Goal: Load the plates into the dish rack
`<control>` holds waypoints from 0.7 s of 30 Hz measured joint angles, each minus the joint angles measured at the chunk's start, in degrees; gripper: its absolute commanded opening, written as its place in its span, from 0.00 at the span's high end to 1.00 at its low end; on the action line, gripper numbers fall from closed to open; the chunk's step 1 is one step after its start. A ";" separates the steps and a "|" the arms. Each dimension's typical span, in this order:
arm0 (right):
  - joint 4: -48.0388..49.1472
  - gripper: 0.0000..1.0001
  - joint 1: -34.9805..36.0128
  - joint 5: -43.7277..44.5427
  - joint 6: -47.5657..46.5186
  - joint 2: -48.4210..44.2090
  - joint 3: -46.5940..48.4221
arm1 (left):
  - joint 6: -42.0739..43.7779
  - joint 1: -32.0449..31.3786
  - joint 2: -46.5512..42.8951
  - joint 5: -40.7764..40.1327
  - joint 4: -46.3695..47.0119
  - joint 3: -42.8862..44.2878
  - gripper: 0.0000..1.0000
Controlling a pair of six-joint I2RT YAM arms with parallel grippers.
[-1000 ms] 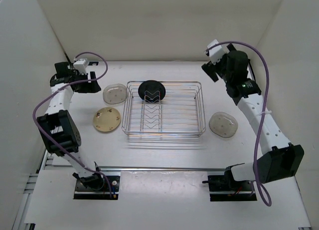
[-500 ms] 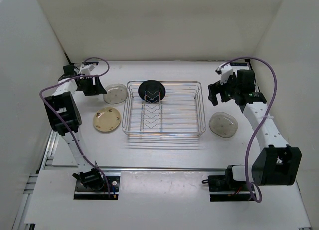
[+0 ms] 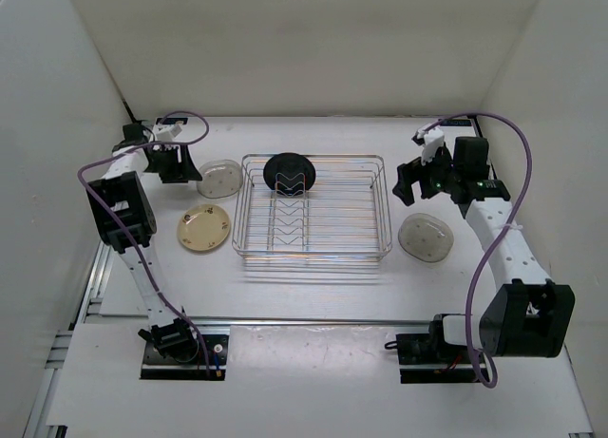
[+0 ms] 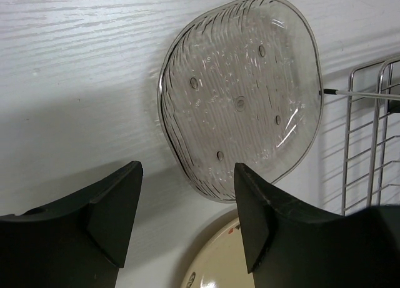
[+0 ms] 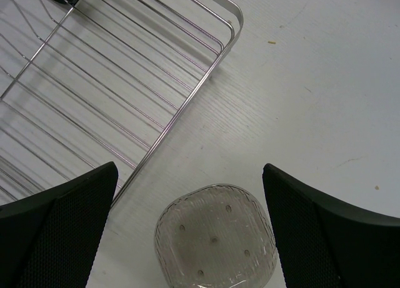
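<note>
Checking in from my end: the left gripper point(image 4: 187, 178) is partly open with nothing in it, low beside the left edge of a clear ribbed plate point(image 4: 240, 88) lying flat on the table point(image 3: 313, 295), just beside the left side of the dish rack point(image 3: 366, 205). The right gripper point(image 5: 187, 175) is wide open and empty too, looking down on the other clear plate point(image 5: 215, 238), flat just off the rack's right side. The black plate point(image 3: 290, 172) sits inside the rack at its far end, and the speckled cream plate point(image 3: 203, 227) lies outside on the left.

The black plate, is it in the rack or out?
In: the black plate sits among the far dividers of the dish rack.
</note>
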 measured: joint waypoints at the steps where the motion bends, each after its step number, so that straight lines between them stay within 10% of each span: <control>1: 0.02 0.00 -0.09 -0.35 0.02 -0.22 -0.20 | 0.07 0.00 0.22 -0.31 -0.28 0.42 0.31; 21: 0.09 0.00 -1.92 -4.44 0.13 -2.38 -2.45 | -0.39 -5.55 4.46 -5.20 -1.57 4.63 0.34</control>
